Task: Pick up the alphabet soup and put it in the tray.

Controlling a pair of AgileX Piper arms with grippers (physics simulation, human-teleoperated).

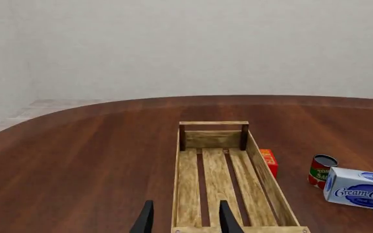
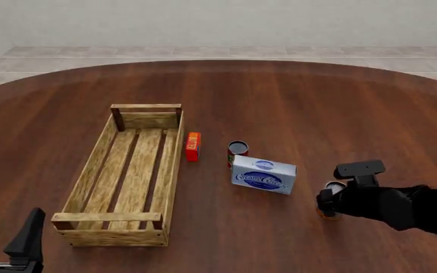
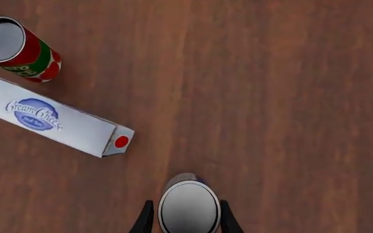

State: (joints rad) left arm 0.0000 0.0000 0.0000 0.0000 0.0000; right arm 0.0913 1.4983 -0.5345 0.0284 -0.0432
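Right gripper [image 3: 183, 221] sat directly over the alphabet soup [image 3: 189, 208], one finger on each side of its pale top; whether the pads pressed the wall or merely stood beside it could not be told. In the front view the can [image 2: 330, 200] stood upright at about 4 o'clock from table centre, mostly hidden under the right arm, well apart from the tray [image 2: 97, 162].

Left gripper [image 1: 183, 221] hung with fingers spread wide and nothing between them, just off the near left corner of the tray [image 1: 259, 167].

Risks, as judged:
- Contact unconfirmed. If the fingers were not yet seated low enough on the wall, a lift could let the can slip or tip.
- The cream cheese box [image 2: 264, 175] lay near, at roughly 10 o'clock from the can, with the red can [image 2: 238, 151] touching or just behind it. A low carry straight toward the tray would likely clip them, so the carry calls for height first.
- The tray's wall and corner posts could catch the can on the way in.

Containers: tray held nothing; bare slats along its whole length. A small orange box [image 2: 193, 145] stood outside it, just beside its right wall.
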